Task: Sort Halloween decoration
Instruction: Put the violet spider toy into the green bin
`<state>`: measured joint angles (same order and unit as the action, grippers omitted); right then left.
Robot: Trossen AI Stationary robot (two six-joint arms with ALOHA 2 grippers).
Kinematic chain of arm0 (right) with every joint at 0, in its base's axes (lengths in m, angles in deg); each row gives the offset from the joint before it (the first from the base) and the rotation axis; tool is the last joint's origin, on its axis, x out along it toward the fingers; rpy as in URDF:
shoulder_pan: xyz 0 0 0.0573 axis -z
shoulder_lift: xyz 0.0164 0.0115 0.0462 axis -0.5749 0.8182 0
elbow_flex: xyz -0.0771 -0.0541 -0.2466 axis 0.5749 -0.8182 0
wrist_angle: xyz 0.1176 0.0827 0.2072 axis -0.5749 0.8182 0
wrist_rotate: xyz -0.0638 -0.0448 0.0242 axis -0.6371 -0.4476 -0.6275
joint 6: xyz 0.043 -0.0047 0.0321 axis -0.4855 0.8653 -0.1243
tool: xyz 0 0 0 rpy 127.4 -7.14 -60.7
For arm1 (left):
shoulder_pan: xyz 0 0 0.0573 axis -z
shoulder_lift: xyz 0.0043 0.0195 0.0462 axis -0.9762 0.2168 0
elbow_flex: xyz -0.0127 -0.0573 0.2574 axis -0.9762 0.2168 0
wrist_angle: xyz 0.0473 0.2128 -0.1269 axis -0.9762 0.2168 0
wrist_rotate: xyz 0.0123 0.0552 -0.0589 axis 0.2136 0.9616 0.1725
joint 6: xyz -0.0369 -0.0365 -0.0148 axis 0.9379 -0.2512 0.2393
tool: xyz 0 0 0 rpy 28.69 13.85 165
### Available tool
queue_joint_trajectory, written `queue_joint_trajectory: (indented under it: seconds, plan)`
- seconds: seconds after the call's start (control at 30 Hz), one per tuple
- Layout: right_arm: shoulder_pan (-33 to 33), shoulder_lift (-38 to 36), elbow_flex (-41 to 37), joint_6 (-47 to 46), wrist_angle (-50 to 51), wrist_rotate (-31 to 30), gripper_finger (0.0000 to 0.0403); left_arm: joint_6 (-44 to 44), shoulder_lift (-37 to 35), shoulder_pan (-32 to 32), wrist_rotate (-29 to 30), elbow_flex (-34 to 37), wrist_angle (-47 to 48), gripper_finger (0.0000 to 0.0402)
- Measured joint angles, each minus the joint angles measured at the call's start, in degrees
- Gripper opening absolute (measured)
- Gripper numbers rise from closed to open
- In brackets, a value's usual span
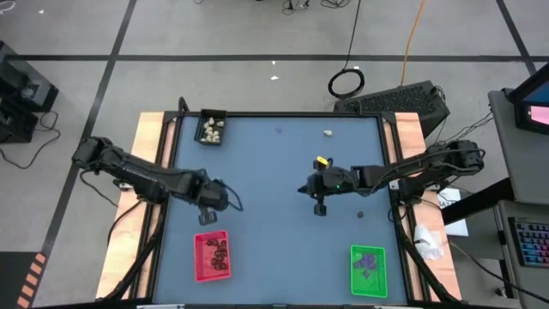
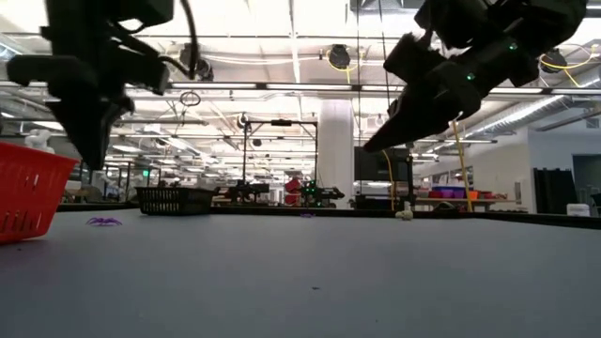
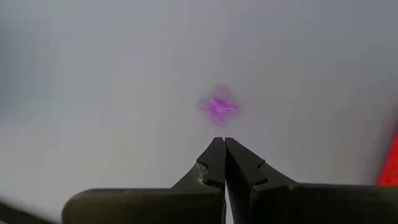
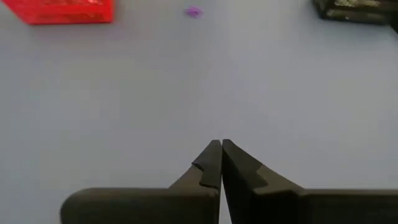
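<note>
Both end effectors hang above the blue table (image 1: 274,249) with their fingers pressed together and nothing between them. The left end effector (image 1: 206,217) sits over the left part of the table, just above the red tray (image 1: 212,256); its wrist view shows the closed fingers (image 3: 214,162) pointing at a flat purple bit (image 3: 219,107) that lies on the bare surface just beyond their tips. The right end effector (image 1: 320,209) hovers near the middle of the table, its tips (image 4: 221,163) shut over empty surface. The red tray holds dark lumps, the green tray (image 1: 368,271) at the near right corner holds purple bits, and the black tray (image 1: 211,128) at the far left corner holds cream-white lumps. Loose on the table lie a cream-white lump (image 1: 328,132) toward the far edge, a small purple bit (image 1: 279,130) to its left, and a black lump (image 1: 360,215) just right of the right end effector.
</note>
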<state>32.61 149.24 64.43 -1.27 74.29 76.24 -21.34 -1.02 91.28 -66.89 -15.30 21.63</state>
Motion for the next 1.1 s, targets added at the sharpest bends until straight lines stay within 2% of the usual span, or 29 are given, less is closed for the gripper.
queue_joint_trajectory:
  seconds: [0.23,0.3,0.6,0.7,0.83,1.1]
  plan:
    - [-3.0,0.0,-0.1,-0.3,-2.4,0.1,0.0001,10.0,-0.9,4.0,0.6,7.3,-12.9,0.0006]
    - [-3.8,0.0,-0.1,-0.3,-3.2,0.0,0.0001,10.4,-0.8,4.0,0.6,8.9,-13.4,0.0018]
    - [-6.3,0.0,-0.1,-1.4,-3.4,-3.0,0.0,10.3,-0.6,2.9,5.4,13.2,-14.1,0.0133]
    - [-6.6,0.0,-0.1,-1.4,-3.4,-3.0,0.0,7.6,-0.6,2.2,6.3,14.7,-17.7,0.0156]
    - [-7.0,0.0,-0.1,-1.4,-3.4,-3.0,0.0,2.2,-0.6,1.2,5.0,17.0,-23.1,0.0162]
    - [-7.1,0.0,-0.1,-1.8,-3.4,-3.0,0.0,-0.5,-0.7,0.0,3.5,18.3,-23.5,0.0155]
